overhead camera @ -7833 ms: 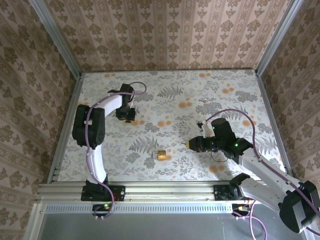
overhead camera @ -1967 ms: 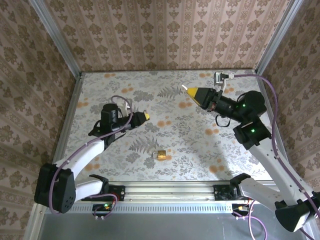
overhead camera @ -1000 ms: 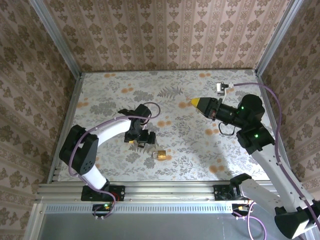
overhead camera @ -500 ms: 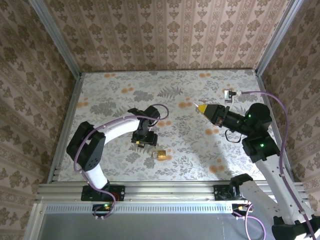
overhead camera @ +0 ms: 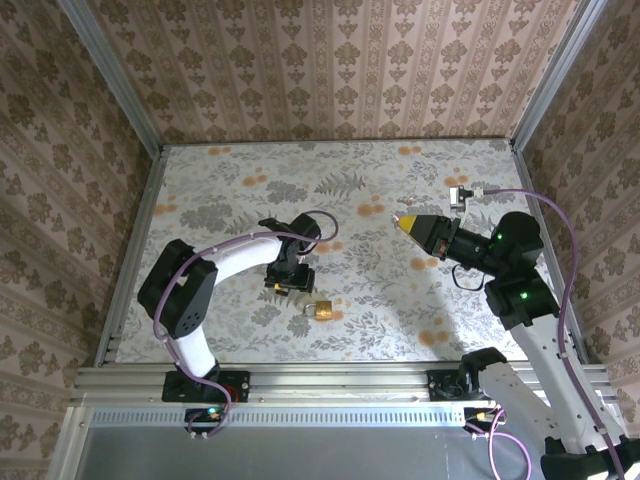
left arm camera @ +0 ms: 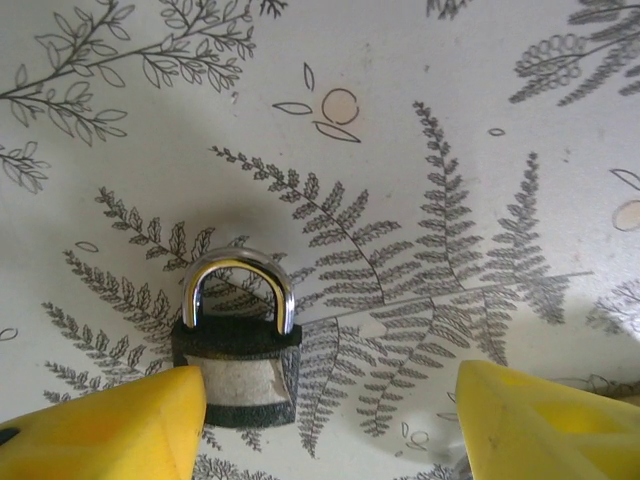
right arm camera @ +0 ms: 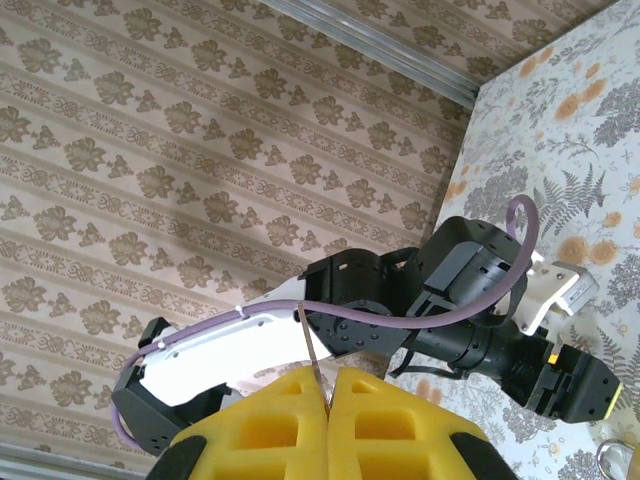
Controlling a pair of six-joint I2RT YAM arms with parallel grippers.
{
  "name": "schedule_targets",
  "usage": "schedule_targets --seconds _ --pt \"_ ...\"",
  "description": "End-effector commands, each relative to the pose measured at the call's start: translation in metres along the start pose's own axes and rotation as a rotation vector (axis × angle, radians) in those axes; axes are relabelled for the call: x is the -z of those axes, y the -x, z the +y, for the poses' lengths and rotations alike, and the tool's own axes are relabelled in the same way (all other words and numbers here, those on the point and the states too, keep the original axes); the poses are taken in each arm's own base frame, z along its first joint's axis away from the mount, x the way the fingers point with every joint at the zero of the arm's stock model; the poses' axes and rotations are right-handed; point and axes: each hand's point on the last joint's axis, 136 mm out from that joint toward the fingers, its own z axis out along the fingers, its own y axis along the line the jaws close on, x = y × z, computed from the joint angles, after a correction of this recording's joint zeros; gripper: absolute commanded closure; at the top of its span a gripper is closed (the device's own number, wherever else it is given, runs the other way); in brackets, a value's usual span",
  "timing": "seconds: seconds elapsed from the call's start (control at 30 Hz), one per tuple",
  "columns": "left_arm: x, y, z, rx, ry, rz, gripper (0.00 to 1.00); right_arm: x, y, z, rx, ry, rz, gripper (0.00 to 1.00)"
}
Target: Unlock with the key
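Floral-patterned table is seen under both arms. At left, the left gripper is held spread just beside the padlock. At right, the right gripper is pressed together, the thin key pinched between its fingertips, above the table.

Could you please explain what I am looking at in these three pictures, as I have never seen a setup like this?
These are two robot arms bolted at a table's near edge, each ending in a gripper with two yellow fingers. One picture looks down from above and behind them. The other two come from small cameras on the wrists. On the flower-patterned table lies a small padlock, its shackle seated in the body. The left gripper hangs open beside it, and its wrist camera shows the padlock next to one finger. The right gripper, further right, is shut on a thin key.
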Motion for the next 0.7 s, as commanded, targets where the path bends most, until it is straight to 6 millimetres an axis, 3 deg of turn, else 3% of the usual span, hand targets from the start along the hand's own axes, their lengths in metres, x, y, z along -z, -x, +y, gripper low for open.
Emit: schedule_targets --seconds 0.0,0.3,0.67 --pt "-0.012 -0.009 0.008 0.023 0.027 0.042 0.34 0.005 -0.006 0.005 0.005 0.026 0.017 1.00" --pt "-0.035 -0.021 0.015 0.048 0.020 0.082 0.41 0.009 -0.008 0.000 0.004 0.017 0.010 1.00" --pt "-0.058 -0.039 0.022 0.067 -0.007 0.124 0.63 0.016 -0.010 -0.004 -0.002 0.006 -0.001 1.00"
